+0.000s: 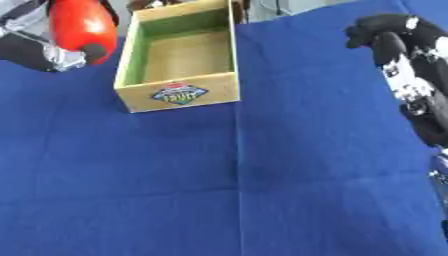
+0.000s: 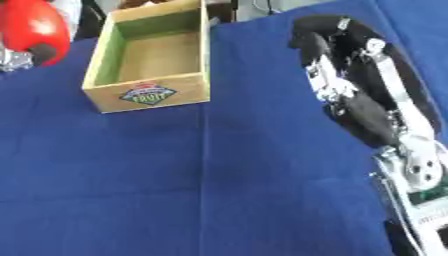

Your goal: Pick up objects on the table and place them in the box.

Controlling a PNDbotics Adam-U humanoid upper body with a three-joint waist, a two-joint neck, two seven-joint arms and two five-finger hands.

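Blue cloth point(image 1: 262, 190) covers the whole table, creased along a seam that runs down from the box. No loose objects show on the visible cloth.

The wooden box point(image 1: 179, 60) stands near the far edge, open side up, its interior bare, a printed label on the near wall. The left hand point(image 1: 52, 52) is raised just left of the box, fingers and thumb curled round a red object point(image 1: 80, 25) (smooth and rounded; its exact kind cannot be made out). The object is off the cloth, beside the left wall of the box and not yet over the opening.

The right hand point(image 2: 350, 85) sits idle at the right side, well apart from the box, holding nothing; its fingers appear bent inward.

Step in hand, as judged: transfer and release.
1. Carry the red object rightward until it is fully above the opening, clear of the left rim.
2. Lower it inside the walls before uncurling the fingers; a rounded body released high is likely to bounce or roll out.
3. Avoid contact with the rim, since the box looks light enough to slide on the cloth.
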